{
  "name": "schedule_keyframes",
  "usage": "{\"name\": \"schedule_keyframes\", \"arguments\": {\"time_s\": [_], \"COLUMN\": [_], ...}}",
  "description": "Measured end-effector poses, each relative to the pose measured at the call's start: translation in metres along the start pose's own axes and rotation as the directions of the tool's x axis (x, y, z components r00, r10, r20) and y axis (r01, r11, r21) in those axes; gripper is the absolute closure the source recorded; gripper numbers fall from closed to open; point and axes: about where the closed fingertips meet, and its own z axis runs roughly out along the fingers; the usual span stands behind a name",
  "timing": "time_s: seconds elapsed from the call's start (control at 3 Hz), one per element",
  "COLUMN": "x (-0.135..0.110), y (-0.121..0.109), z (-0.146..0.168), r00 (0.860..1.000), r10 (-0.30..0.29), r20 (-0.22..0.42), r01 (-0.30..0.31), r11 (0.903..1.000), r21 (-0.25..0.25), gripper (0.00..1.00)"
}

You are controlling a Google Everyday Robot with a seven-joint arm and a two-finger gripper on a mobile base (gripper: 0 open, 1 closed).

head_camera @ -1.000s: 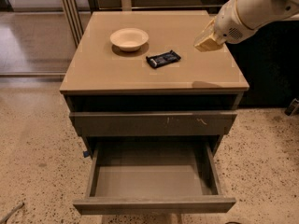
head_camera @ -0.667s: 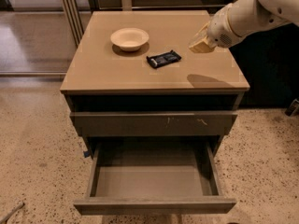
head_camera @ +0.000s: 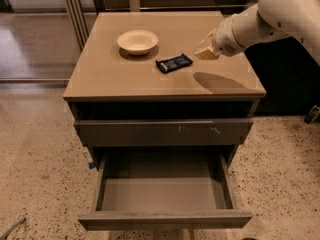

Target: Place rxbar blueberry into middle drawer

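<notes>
The rxbar blueberry [head_camera: 174,63], a small flat bar in a dark wrapper with pale lettering, lies on the tan cabinet top [head_camera: 110,79], just right of the middle. My gripper [head_camera: 206,50] hovers above the top, a little to the right of the bar and apart from it, on the end of the white arm [head_camera: 270,19] reaching in from the upper right. The middle drawer [head_camera: 165,219] is pulled open below, with a plain front, and its flat grey floor [head_camera: 162,193] is bare.
A cream round bowl [head_camera: 137,41] stands on the top, left of and behind the bar. A shut drawer front with small pale scratches [head_camera: 165,132] sits above the open drawer. Speckled floor surrounds the cabinet, and a dark panel stands to its right.
My gripper and arm have moved left across the cabinet top, closer to the bar. The bar, the bowl and the open drawer have not moved.
</notes>
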Motion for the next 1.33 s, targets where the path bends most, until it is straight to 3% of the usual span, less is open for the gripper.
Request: {"name": "schedule_keyframes", "arguments": {"time_s": [0.67, 1.0, 1.33], "x": [0.016, 0.026, 0.029], "y": [0.0, -0.012, -0.021], "z": [0.005, 0.021, 0.033], "r00": [0.999, 0.997, 0.993], "r10": [0.029, 0.077, 0.117], "r20": [-0.022, -0.012, 0.011], "r01": [-0.03, -0.077, -0.116], "r11": [0.999, 0.9949, 0.9895], "r21": [-0.033, -0.065, -0.086], "gripper": [0.34, 0.03, 0.0]}}
